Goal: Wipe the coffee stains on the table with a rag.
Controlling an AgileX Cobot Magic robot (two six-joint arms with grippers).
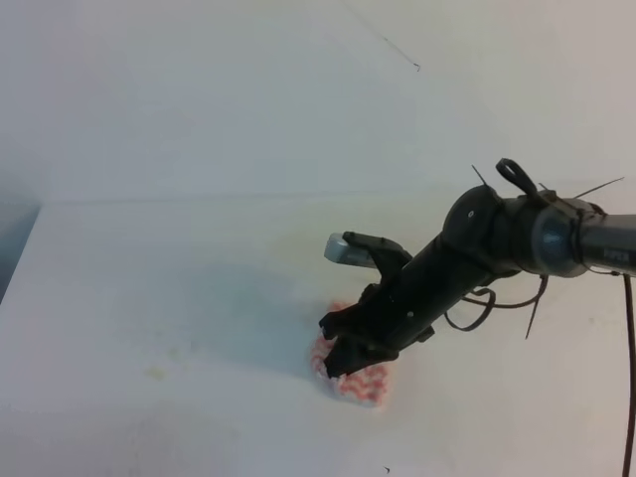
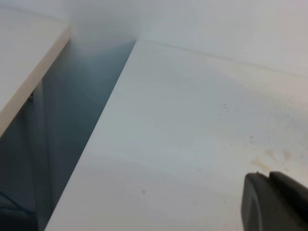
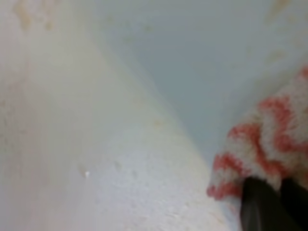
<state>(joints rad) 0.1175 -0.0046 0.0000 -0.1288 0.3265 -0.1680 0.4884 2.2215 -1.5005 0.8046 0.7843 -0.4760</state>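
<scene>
the rag [image 1: 350,376] is lying on the near-middle part of the table [image 1: 149,288], white with red-pink wavy stripes, and the right gripper [image 1: 343,356] is pressing down on it from the right with its jaws drawn together on the cloth. in the right wrist view the same cloth [image 3: 262,144] is bunching up against the dark fingertips [image 3: 260,207] at the lower right corner, with blurred pale tabletop filling the rest. no amber puddle is showing anywhere; only faint yellowish smudges [image 1: 157,372] are sitting to the left of the rag, well apart from it. the right arm [image 1: 517,238] is reaching in from the right edge, loose cables hanging off it. in the left wrist view a dark bit of the left gripper [image 2: 276,202] is poking in at the lower right, and i cannot tell whether it is apart or together; beyond it the table's left edge is running toward the wall [image 1: 199,89].
</scene>
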